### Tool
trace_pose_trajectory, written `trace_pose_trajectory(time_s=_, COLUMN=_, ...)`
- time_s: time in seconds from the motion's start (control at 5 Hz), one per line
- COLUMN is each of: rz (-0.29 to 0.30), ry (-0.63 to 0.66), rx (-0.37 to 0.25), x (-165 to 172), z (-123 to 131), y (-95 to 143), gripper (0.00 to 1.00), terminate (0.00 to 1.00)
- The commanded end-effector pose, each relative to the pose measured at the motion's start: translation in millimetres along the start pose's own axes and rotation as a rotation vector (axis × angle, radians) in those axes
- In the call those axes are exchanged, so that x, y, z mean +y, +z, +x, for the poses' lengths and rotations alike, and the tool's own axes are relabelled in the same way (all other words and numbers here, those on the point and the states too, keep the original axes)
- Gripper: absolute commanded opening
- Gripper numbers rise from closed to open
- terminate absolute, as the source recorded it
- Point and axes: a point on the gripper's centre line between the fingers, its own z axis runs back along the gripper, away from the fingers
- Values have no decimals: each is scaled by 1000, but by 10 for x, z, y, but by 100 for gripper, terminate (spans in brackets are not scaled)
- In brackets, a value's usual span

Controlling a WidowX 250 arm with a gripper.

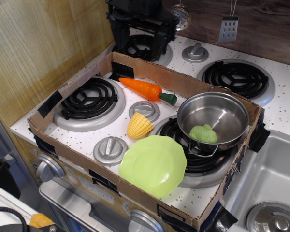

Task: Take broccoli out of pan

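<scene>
The pale-green lumpy broccoli (203, 133) lies inside the shiny steel pan (232, 107), against its near wall. The pan stands on the front right burner inside a cardboard tray. My black gripper (138, 42) hangs at the back, above the far left burner, well up and left of the pan. Its two fingers (117, 35) point down with a wide gap between them, open and empty.
Inside the cardboard tray (150, 193) lie an orange carrot (142, 88), a yellow corn cob (139, 125) and a lime-green scalloped plate (153, 164). A sink (266, 183) is at the right. A wooden wall (38, 48) is at the left. Utensils (228, 29) hang at the back.
</scene>
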Motion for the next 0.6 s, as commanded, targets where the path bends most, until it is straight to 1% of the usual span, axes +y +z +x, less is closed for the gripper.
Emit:
trace_pose_trajectory(time_s=0.0, rz=-90, ry=227, rx=-84, x=-531, z=-12, y=105, gripper=100, terminate=0)
trace_pose_trajectory(time_s=0.2, rz=-76, ry=334, rx=-84, x=-783, z=-162, y=-75, gripper=100, terminate=0)
trace_pose_trajectory(time_s=0.4, rz=-67, ry=424, rx=-4, x=-953, z=-247, y=-219, gripper=100, terminate=0)
